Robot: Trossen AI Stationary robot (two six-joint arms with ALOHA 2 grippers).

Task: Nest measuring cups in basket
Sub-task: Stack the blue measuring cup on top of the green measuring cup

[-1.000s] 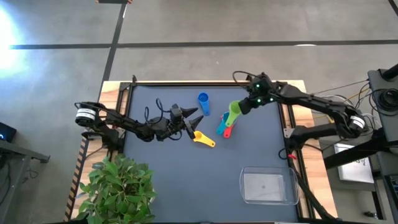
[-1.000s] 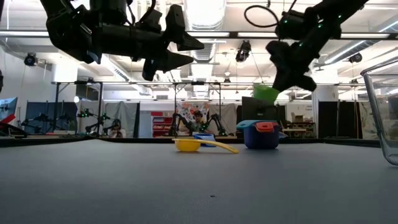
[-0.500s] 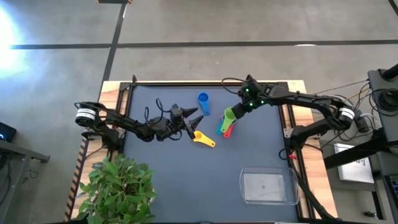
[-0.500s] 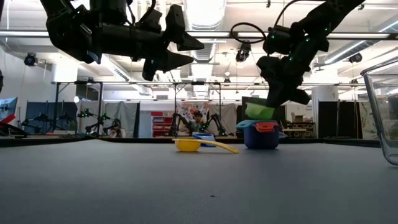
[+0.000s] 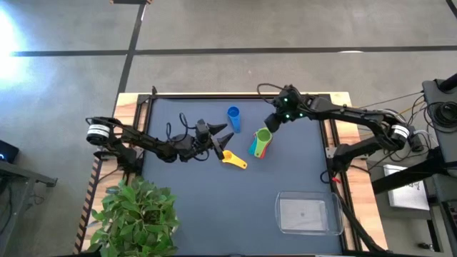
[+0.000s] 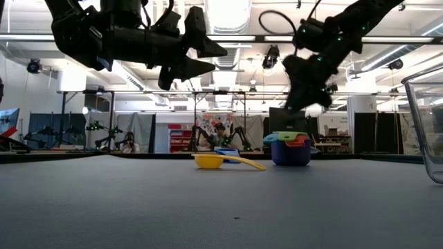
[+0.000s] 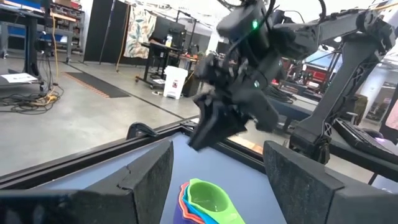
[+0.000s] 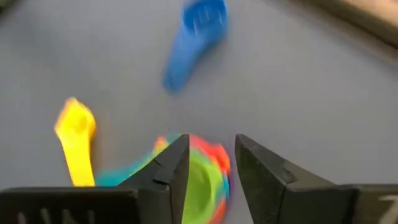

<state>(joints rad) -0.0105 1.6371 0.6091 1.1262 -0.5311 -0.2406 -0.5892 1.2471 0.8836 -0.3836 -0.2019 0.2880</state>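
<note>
A green measuring cup (image 5: 263,135) sits on top of a nested stack of cups (image 6: 291,149) near the mat's middle, with teal and red handles showing below it. My right gripper (image 5: 272,123) hovers open just above and beyond the stack, the green cup (image 8: 202,186) showing below its fingers. A blue cup (image 5: 233,118) and a yellow cup (image 5: 233,159) lie loose on the mat. My left gripper (image 5: 227,135) is open in the air above the yellow cup, pointing level at the stack (image 7: 208,202). The clear basket (image 5: 280,214) stands near the right front corner.
A potted plant (image 5: 136,214) fills the near left corner. The mat (image 5: 186,207) between the yellow cup and the basket is bare. The basket's wall (image 6: 423,124) shows at the right of the low view.
My right gripper has carried the green cup down and toward the near left onto the stack. It has opened and let go, then drawn back up toward the far right. The green cup now rests nested on top of the stack.
</note>
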